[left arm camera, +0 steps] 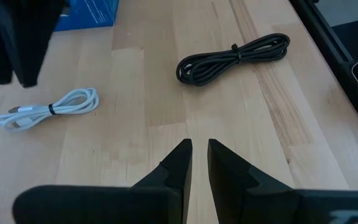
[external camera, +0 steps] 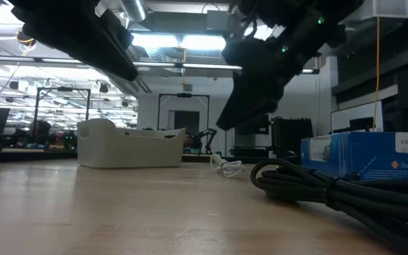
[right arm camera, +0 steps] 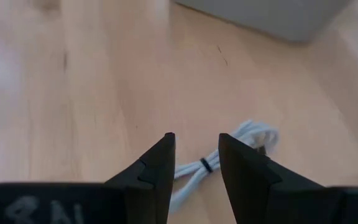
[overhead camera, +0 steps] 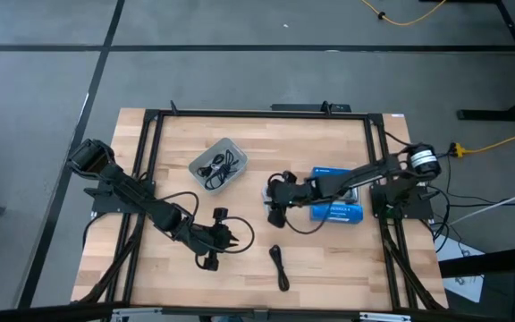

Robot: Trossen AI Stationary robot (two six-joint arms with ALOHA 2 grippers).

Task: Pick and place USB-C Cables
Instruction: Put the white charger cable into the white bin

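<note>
Wooden table (overhead camera: 329, 259), seen from above. Grey tray (overhead camera: 218, 165) sits at about 11 o'clock from table centre, holding a tangle of dark cables (overhead camera: 215, 167); how many bundles cannot be counted.

Left hand (overhead camera: 232, 237) is at roughly 7 o'clock from centre, well above bare wood. In the left wrist view its fingers (left arm camera: 178, 163) stand pressed nearly together with only a thin slit between them, nothing pinched.

Right hand (overhead camera: 273, 195) is just right of centre, its arm reaching in from 3 o'clock across the blue box (overhead camera: 338, 211). In the right wrist view the fingers (right arm camera: 160, 160) are spread with a clear gap, hovering above a white cable (right arm camera: 229, 152), a small coil bound by a dark tie. The cable lies on the wood beneath the gap, untouched.

The white cable (left arm camera: 48, 109) also shows in the left wrist view, flat on the table, well apart from a black cable (left arm camera: 235, 57) bundle.

That black cable (overhead camera: 279, 266) lies at about 6 o'clock from centre, near the front edge, loose on the table. In the low view it fills the right foreground (external camera: 331, 188), with the blue box (external camera: 367, 152) behind it and the tray (external camera: 129, 145) farther back on the left.
</note>
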